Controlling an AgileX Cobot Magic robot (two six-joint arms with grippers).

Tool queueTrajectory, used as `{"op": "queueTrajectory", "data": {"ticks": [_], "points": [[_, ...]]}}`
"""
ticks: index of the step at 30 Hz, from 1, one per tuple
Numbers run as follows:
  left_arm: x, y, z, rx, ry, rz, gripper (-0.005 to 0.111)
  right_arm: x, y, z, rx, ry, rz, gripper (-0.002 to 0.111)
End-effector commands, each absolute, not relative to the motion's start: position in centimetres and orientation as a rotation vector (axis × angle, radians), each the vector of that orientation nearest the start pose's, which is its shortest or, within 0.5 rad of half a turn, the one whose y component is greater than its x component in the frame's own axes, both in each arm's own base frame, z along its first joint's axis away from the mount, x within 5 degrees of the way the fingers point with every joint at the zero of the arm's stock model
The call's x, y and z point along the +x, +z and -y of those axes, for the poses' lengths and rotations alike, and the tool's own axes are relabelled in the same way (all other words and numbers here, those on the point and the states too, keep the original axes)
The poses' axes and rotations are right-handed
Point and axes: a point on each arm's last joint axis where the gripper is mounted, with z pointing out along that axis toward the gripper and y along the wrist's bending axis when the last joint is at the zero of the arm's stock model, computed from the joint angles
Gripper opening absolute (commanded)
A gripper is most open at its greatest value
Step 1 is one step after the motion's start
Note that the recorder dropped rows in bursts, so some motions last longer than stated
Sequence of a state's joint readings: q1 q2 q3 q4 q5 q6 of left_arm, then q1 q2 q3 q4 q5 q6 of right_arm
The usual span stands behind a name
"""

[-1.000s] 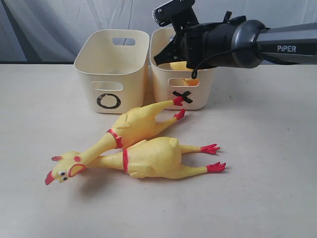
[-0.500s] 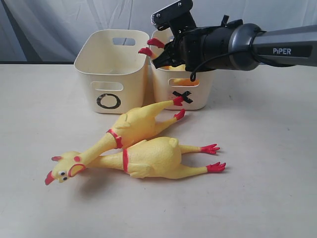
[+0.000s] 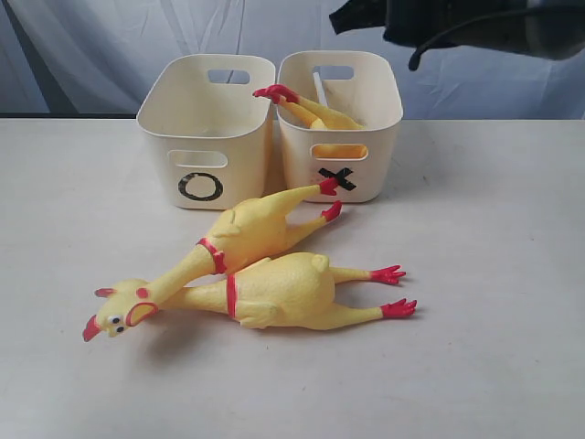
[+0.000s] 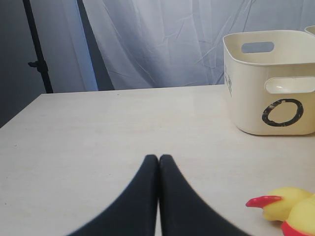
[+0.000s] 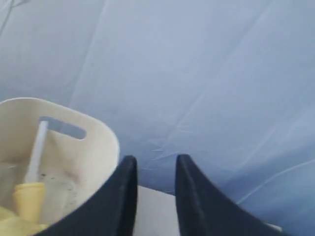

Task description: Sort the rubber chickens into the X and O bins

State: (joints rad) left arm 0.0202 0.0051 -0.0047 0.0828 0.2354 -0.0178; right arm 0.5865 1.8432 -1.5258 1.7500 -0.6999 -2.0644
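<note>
Two yellow rubber chickens lie crossed on the table in front of the bins: one [image 3: 251, 229] with its red feet near the X bin, the other [image 3: 283, 291] closer to the front. A third chicken [image 3: 315, 114] rests inside the X bin [image 3: 375, 160], its red feet sticking over the rim. The O bin [image 3: 203, 146] stands to its left. My right gripper [image 5: 156, 162] hangs open and empty above and to the right of the X bin [image 5: 98, 147]. My left gripper [image 4: 158, 158] is shut on nothing, low over the table, with a chicken's head [image 4: 285, 209] and the O bin [image 4: 275, 88] off to one side.
A pale blue-grey curtain [image 3: 91, 46] hangs behind the table. A dark stand [image 4: 37, 49] shows at the far table edge in the left wrist view. The right arm [image 3: 475, 23] crosses the top right of the exterior view.
The right gripper let the chicken drop into the X bin, then rose up and back out of the bin. The left gripper and the two chickens on the table have not moved.
</note>
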Motion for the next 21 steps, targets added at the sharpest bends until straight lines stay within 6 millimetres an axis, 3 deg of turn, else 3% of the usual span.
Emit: {"op": "queueTrajectory", "data": {"ticks": [1, 4, 10, 16, 21], "points": [[5.5, 19.2, -0.3, 0.028, 0.080, -1.714, 0.000, 37.1, 36.0, -16.2, -0.224, -0.584, -1.818, -0.001], [5.5, 19.2, -0.3, 0.028, 0.080, -1.714, 0.000, 35.8, 36.8, -15.1, -0.193, -0.607, -1.817, -0.001], [5.5, 19.2, -0.3, 0.028, 0.080, -1.714, 0.000, 32.0, 35.2, -12.9, -0.279, -0.605, -1.861, -0.001], [5.5, 19.2, -0.3, 0.028, 0.080, -1.714, 0.000, 27.0, 35.4, -10.4, -0.298, -0.479, -1.838, -0.001], [5.5, 19.2, -0.3, 0.028, 0.080, -1.714, 0.000, 24.0, 35.8, -8.8, -0.260, -0.406, -1.811, -0.001]]}}
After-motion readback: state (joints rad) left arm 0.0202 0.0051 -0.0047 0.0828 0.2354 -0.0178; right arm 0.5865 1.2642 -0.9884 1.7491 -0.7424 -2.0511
